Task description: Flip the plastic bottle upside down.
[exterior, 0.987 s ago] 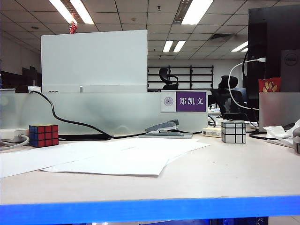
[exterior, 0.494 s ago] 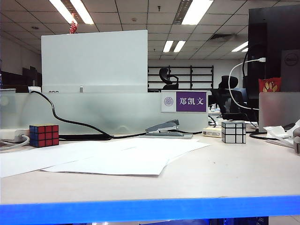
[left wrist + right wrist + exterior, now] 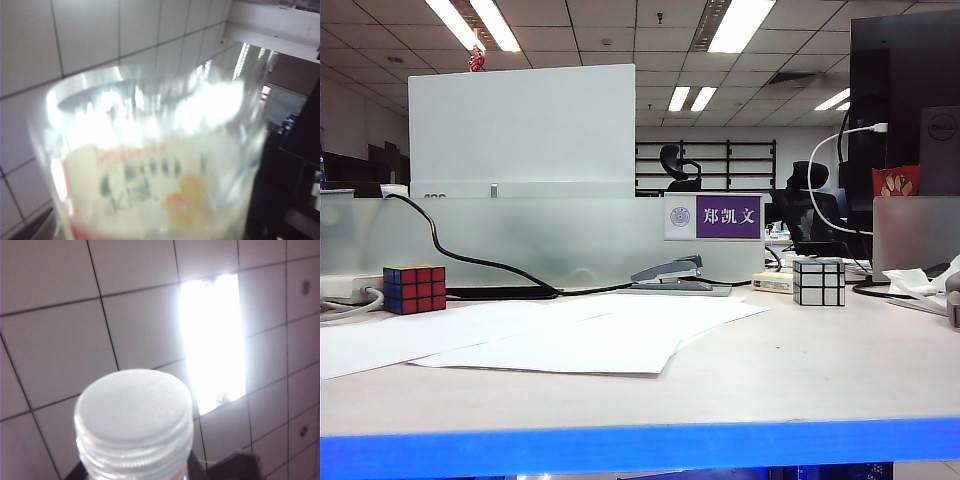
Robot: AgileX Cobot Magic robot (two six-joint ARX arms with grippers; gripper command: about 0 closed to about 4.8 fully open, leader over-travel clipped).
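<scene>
Ceiling tiles behind, plastic bottle close before left hand, cap end before right hand, right grip most likely on it, left grip unclear.

A purple and white nameplate on the frosted partition at the desk's far side reads 郑凯文 (white characters). The clear plastic bottle's cream label print is too blurred to read.

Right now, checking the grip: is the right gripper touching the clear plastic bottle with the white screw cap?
Most likely yes. The right wrist view shows the bottle, cap-first, against ceiling; the right gripper's fingertips show at the bottom edge, on either side of it.
</scene>
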